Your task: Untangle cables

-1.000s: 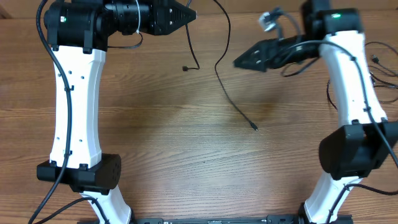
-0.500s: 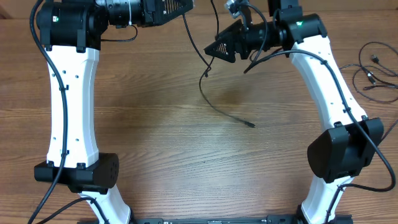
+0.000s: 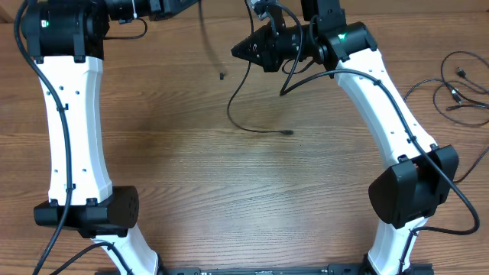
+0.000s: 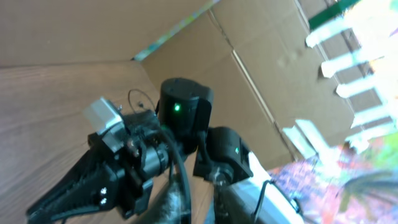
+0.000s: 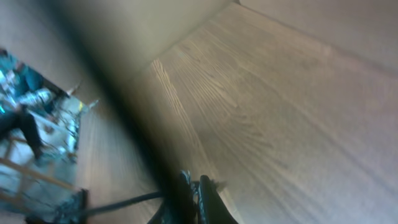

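Note:
A thin black cable (image 3: 231, 107) drops from my right gripper (image 3: 235, 51) at the top centre, curves over the table and ends in a small plug (image 3: 289, 132). In the right wrist view my right gripper (image 5: 198, 186) is shut, with that cable (image 5: 124, 202) running into the fingertips from the left. The cable's other end hangs from my left gripper, which is past the top edge of the overhead view; its plug (image 3: 221, 75) is low over the wood. In the left wrist view this cable (image 4: 181, 190) runs between blurred fingers (image 4: 168, 208), and their gap is unclear.
Several more loose black cables (image 3: 451, 88) lie spread at the right edge of the table. The left arm's white link (image 3: 72, 122) stands along the left side. The right arm's link (image 3: 382, 99) slants across the right. Cardboard boxes (image 4: 249, 68) stand behind the table.
My right arm has swung left across the top and its jaws have closed. My left gripper has moved left and out past the top edge. The cable on the table has been dragged left.

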{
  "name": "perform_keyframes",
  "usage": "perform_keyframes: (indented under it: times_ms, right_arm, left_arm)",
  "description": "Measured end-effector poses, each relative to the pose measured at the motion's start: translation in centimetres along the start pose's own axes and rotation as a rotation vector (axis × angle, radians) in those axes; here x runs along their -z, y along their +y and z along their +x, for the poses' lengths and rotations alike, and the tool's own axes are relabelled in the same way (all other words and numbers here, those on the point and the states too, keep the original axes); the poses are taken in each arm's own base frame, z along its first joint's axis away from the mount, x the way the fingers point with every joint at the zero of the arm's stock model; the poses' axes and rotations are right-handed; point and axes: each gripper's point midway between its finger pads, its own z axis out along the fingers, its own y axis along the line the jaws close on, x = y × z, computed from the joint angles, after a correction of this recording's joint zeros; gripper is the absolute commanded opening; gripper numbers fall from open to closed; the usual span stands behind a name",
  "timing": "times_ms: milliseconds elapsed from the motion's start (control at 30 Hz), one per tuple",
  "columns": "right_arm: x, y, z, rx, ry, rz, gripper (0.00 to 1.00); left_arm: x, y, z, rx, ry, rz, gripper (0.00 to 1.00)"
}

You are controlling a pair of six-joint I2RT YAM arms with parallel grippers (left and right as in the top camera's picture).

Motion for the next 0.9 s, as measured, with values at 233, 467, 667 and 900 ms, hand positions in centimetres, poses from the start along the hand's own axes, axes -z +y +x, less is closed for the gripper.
perform_keyframes:
  times_ms: [233,467,667,900]
  right_arm:
    - [3.6,-3.8,0.6,-0.278,-0.021,0.098,0.04]
    - [13.8,-8.1,0.4,-0.510,-0.132,0.375,0.04]
    - [26.2,-6.9,-3.1,-0.607,-0.377,0.519,0.04]
    - [41.5,-4.3,-4.3,-0.661,-0.693,0.661,0.04]
  left_arm:
    - [1.1,3.5,1.5,0.147,-0.004,-0.153,0.75]
    - [2.5,8.8,4.3,0.256,0.013,-0.464,0.77]
    - [2.2,11.0,6.5,0.198,0.080,-0.671,0.77]
    - [1.4,11.7,7.6,0.114,0.129,-0.785,0.77]
